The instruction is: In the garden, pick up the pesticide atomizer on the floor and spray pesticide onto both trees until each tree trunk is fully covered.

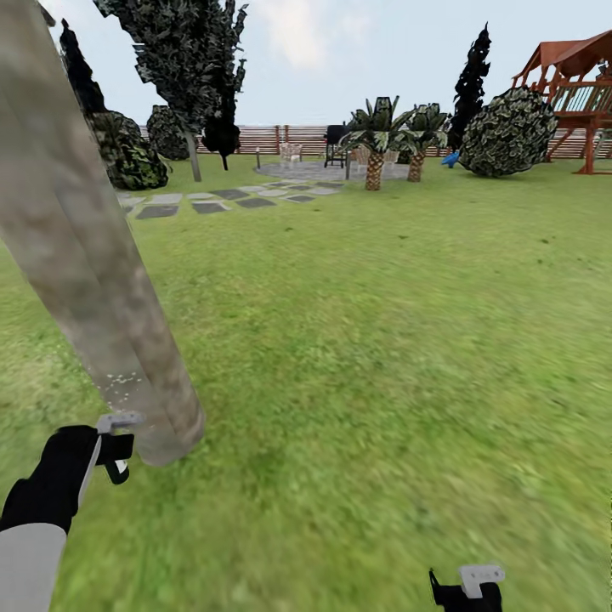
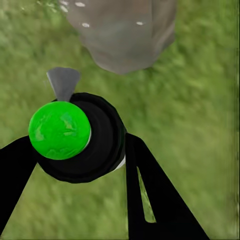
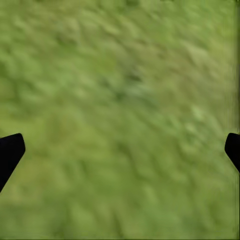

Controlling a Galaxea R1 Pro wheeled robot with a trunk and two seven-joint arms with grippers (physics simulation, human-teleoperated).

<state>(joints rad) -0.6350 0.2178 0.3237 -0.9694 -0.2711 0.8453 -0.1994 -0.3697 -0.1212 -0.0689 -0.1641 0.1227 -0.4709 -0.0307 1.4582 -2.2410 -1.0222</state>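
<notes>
Head view puts my left hand low beside the foot of a thick tree trunk on the lawn; white pesticide specks dot the bark just above it; left wrist view shows that hand clamped on the pesticide atomizer, a dark round body with a green cap, grey nozzle toward the trunk; my right hand hangs over bare grass, fingers spread wide, holding nothing.

This is a garden outside. There is a big green lawn, a brown fence, trees, palms, stepping stones and a wooden play tower under the sky.
</notes>
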